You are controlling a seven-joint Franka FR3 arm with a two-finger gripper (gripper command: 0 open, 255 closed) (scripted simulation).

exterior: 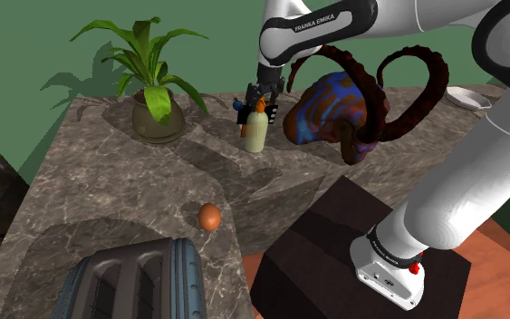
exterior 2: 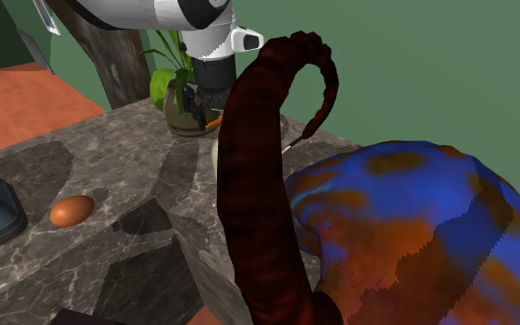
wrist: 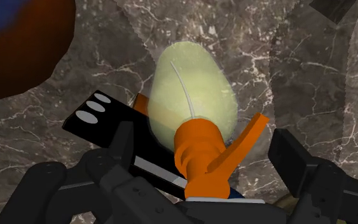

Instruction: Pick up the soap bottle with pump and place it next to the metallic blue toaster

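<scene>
Fingers point(wrist: 121, 156) spread wide, gripping nothing; soap bottle point(wrist: 193, 89) stands on counter point(wrist: 285, 57), orange pump point(wrist: 199, 156) btwn them. Go lower, centre on neck below spout, close evenly so it doesn't tip.

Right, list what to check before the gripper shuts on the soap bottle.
1. Gripper open: ok, its fingers stand apart.
2. Orange pump between the fingers: ok.
3. Soap bottle upright on the counter: ok.
4. Clearance from the blue and orange sculpture: cannot tell; it sits close beside the bottle.
5. Room beside the toaster: cannot tell; an egg lies near it.
</scene>
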